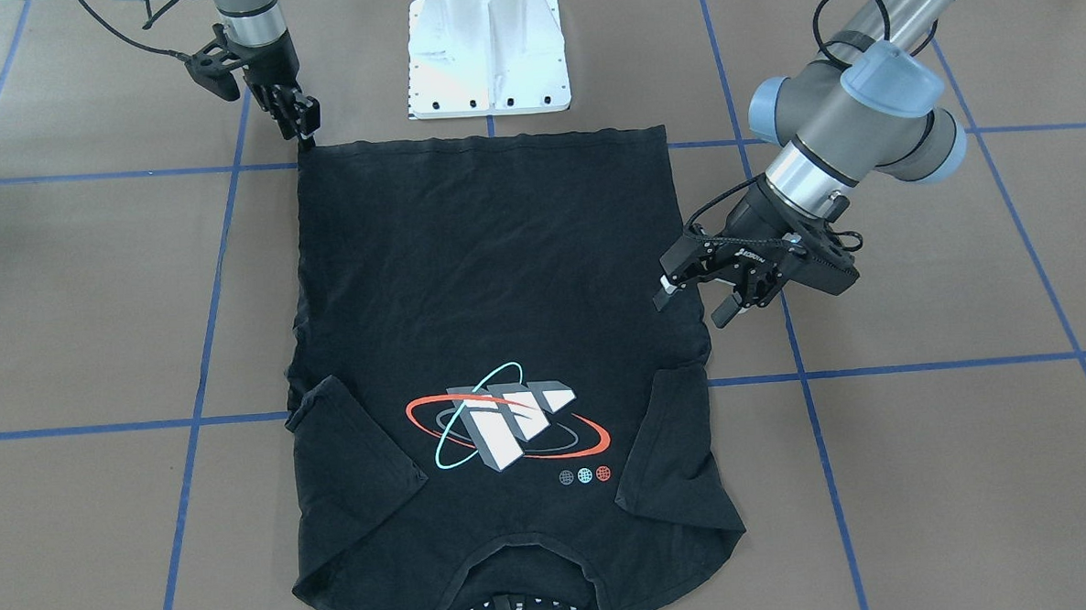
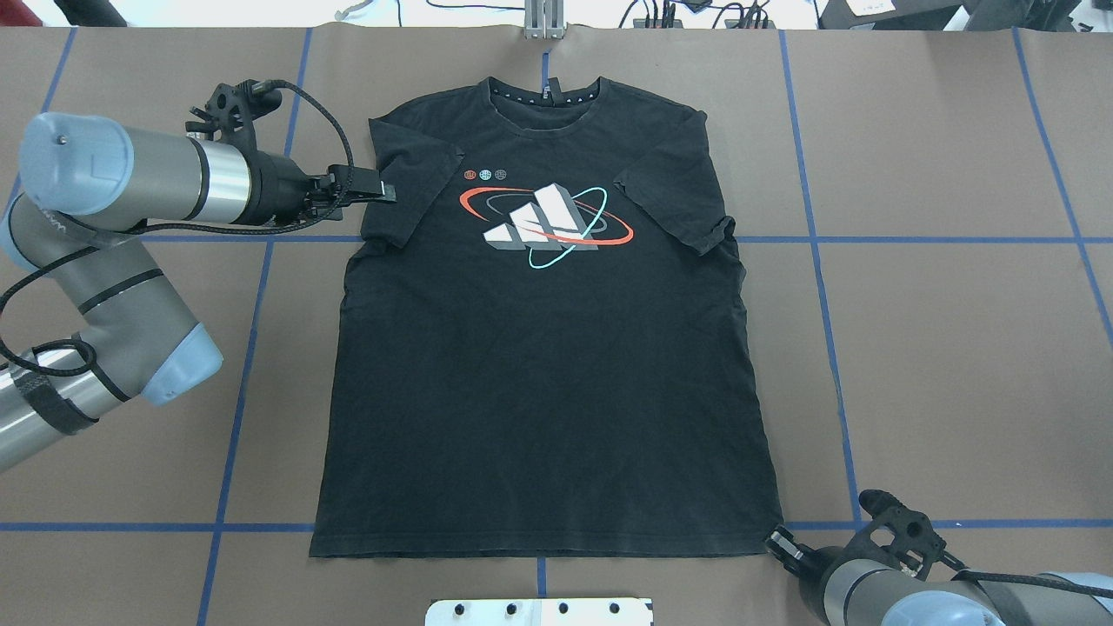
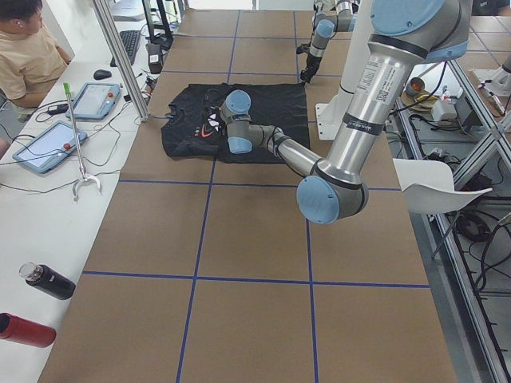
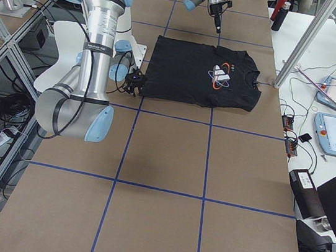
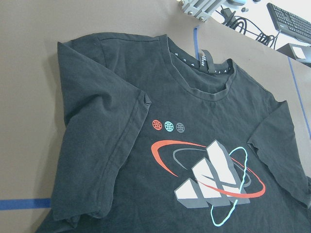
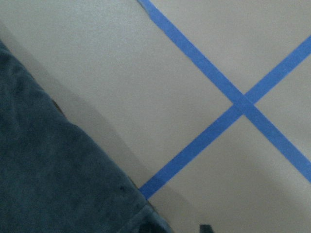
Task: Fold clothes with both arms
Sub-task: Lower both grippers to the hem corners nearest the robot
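The black T-shirt (image 2: 548, 374) lies flat on the table with its orbit logo (image 2: 543, 222) facing up and its collar (image 2: 543, 96) on the far side from the robot. My left gripper (image 1: 692, 305) hovers open at the shirt's edge beside the left sleeve (image 2: 409, 187), with nothing between its fingers. My right gripper (image 1: 302, 123) points down at the hem corner (image 2: 769, 530) nearest the robot base. Its fingers look slightly apart, and the corner lies flat. The right wrist view shows that corner (image 6: 73, 179) and two dark fingertips (image 6: 205, 228).
The white pedestal base (image 1: 486, 46) stands just behind the hem. Blue tape lines (image 2: 869, 239) cross the brown table. A side desk holds tablets (image 3: 48, 148), and a person (image 3: 28, 48) sits there. Two bottles (image 3: 44, 281) stand near the table's left end.
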